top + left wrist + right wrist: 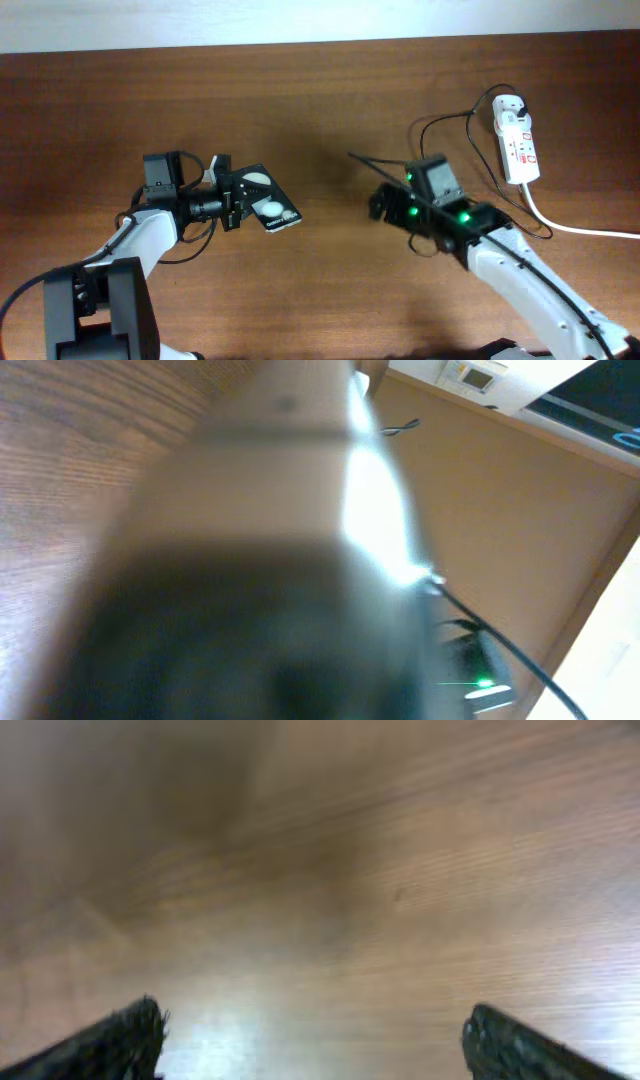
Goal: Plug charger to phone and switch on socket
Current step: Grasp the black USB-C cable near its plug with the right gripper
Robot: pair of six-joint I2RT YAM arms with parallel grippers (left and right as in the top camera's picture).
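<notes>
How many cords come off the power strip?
2 at the power strip: the thick white cord runs off the right edge; the thin black charger cable loops left.

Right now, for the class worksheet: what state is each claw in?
Left claw: closed on the phone.
Right claw: open, holding nothing visible.

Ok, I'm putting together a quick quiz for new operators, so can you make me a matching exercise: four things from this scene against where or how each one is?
Things:
1. the phone
2. the socket
3. the charger
4. right fingers

Place or state:
A. white, upper right in the overhead view
B. wide apart, nothing between them
C. thin and black, looping away from the socket's end
D. held in the left fingers

Pairs: 1-D, 2-A, 3-C, 4-B
</notes>
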